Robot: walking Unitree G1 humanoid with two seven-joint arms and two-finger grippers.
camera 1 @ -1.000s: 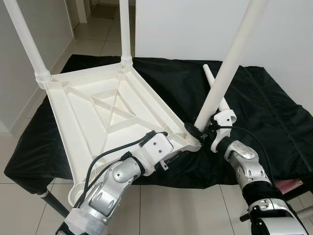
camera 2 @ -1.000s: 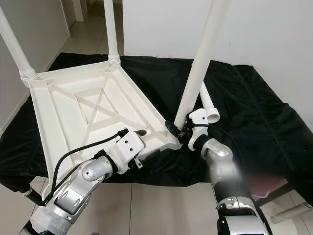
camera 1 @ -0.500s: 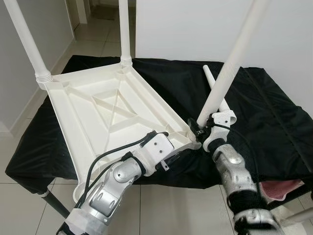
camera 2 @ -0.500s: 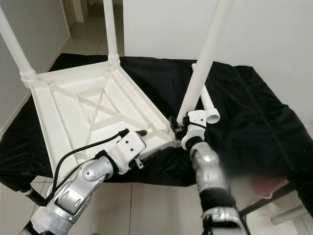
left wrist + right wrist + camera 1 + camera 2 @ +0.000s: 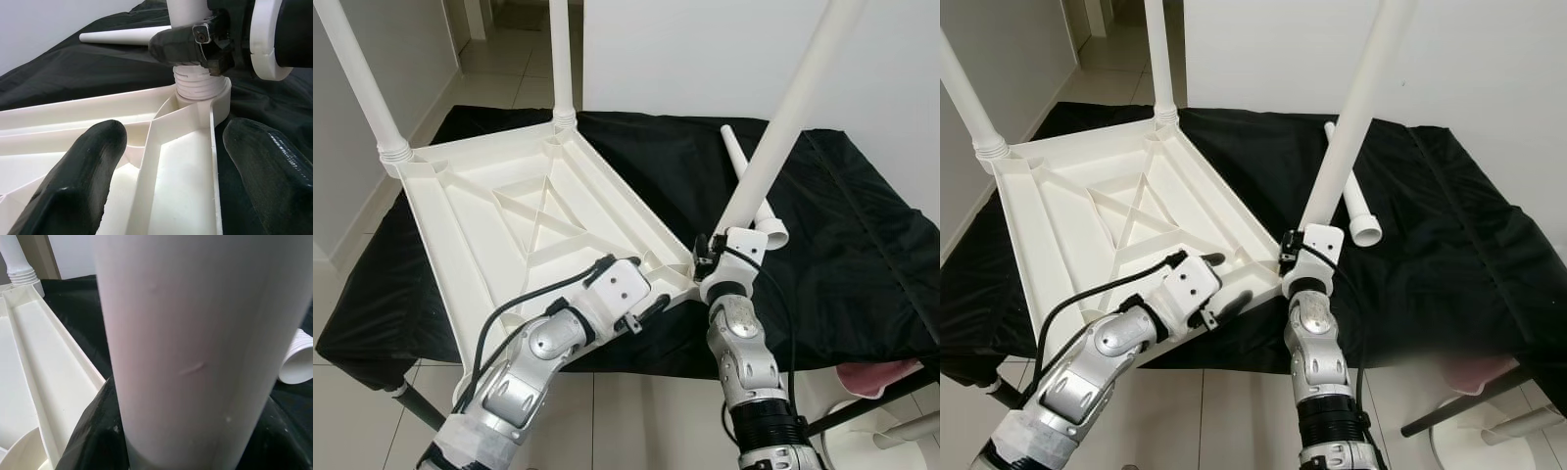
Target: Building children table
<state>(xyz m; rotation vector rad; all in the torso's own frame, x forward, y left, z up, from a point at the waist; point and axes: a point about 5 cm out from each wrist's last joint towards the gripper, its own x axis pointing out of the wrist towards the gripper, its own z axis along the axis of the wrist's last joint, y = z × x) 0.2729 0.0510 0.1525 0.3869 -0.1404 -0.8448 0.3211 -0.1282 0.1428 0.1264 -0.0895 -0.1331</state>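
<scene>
Right elbow swung inward; right gripper (image 5: 708,257) clamps leg (image 5: 781,125) at tabletop's (image 5: 499,220) 4 o'clock socket; left gripper (image 5: 166,171) straddles rim wide, so twist straight

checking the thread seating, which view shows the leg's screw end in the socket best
Left wrist view: the leg's ribbed thread sits in the corner socket, right gripper clamped above. Eye views show the joint small; right wrist view shows the leg's shaft.

Silver arms, black cables, black claws.
</scene>
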